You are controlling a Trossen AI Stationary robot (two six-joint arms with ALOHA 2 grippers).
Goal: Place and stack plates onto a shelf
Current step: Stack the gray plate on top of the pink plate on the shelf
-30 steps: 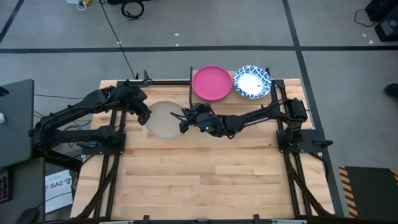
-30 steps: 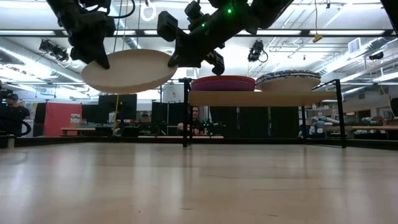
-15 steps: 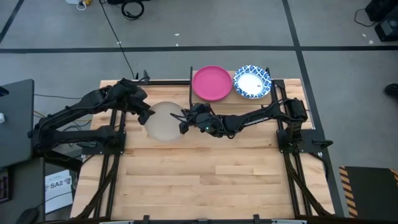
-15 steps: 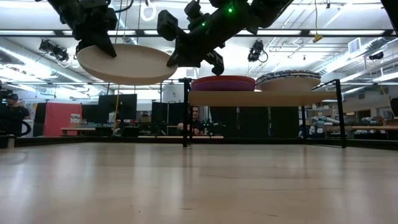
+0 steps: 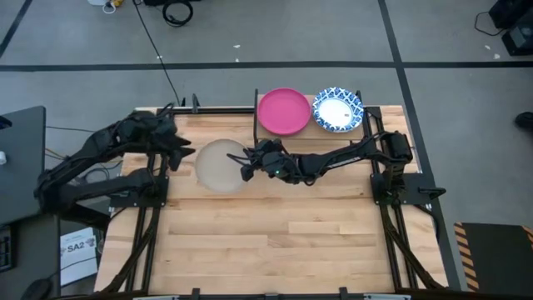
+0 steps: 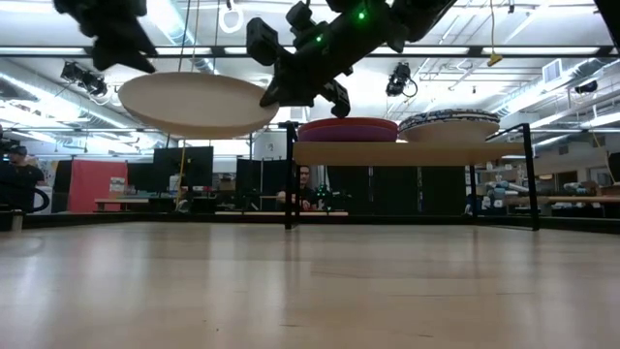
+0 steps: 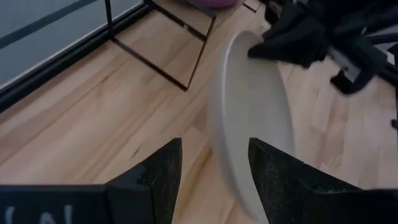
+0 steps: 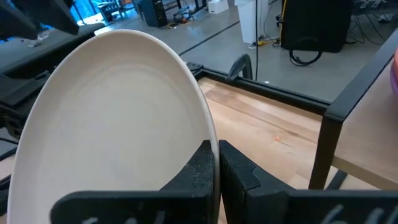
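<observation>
The right gripper (image 5: 246, 162) is clamped on the rim of a cream-looking plate (image 5: 220, 164), holding it in the air over the table (image 5: 291, 242) just off the shelf's (image 6: 392, 153) left end. The left gripper (image 5: 185, 152) hangs partly open and empty beside the plate's other edge. On the shelf sit a magenta plate (image 5: 283, 111) and a blue-patterned plate (image 5: 337, 109); how many are stacked underneath is hard to make out.
</observation>
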